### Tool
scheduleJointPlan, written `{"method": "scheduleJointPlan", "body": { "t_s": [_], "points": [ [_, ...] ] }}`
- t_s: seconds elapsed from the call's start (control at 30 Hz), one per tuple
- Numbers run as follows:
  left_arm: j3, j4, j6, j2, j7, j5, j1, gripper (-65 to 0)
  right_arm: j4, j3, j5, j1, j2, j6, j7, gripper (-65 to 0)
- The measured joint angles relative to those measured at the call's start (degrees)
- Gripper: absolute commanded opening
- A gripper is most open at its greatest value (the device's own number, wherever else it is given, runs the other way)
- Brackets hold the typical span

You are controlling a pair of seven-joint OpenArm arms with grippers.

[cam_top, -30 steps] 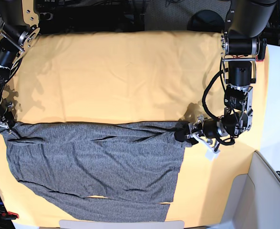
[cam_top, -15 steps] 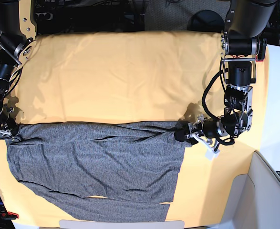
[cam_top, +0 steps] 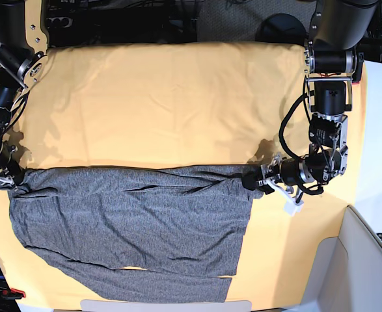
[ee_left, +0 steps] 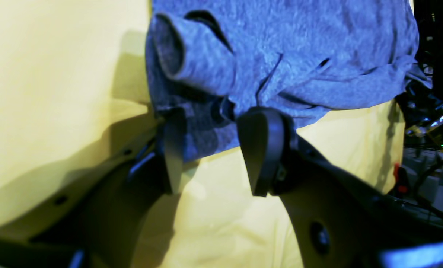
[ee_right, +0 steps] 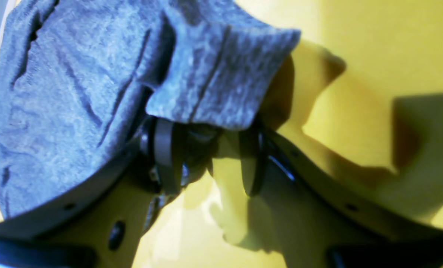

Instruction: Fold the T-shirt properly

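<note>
Releasing the T-shirt (cam_top: 132, 214) fold: left pincer (ee_left: 214, 156) gaping at three o'clock, right pincer (ee_right: 206, 156) half-parted at nine o'clock; backing off level, avoiding snags.

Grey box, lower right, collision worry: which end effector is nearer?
Left. Left end effector sits up-left of the grey box; right end effector is across the T-shirt.

Base view overhead, wrist views close over fingers (ee_left: 260, 149), sharing T-shirt (cam_top: 132, 221)
</note>
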Motion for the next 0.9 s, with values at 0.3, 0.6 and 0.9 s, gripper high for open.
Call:
{"method": "scheduleJointPlan", "body": {
  "t_s": [0.3, 0.6, 0.9],
  "points": [
    [0.0, 0.0, 0.0, -0.1, 0.0, 0.0, 0.0, -39.0, 0.1, 0.0, -0.9, -0.5, -0.2, 3.7, 0.4, -39.9],
    [0.0, 0.0, 0.0, 0.0, 0.0, 0.0, 0.0, -39.0, 0.2, 0.0, -0.2, -0.4, -1.4, 5.1, -1.0, -39.9],
    [0.0, 0.0, 0.0, 0.0, 0.0, 0.0, 0.1, -39.0, 14.8, 0.0, -0.9, -5.9, -6.3, 4.8, -10.2, -39.9]
  ]
}}
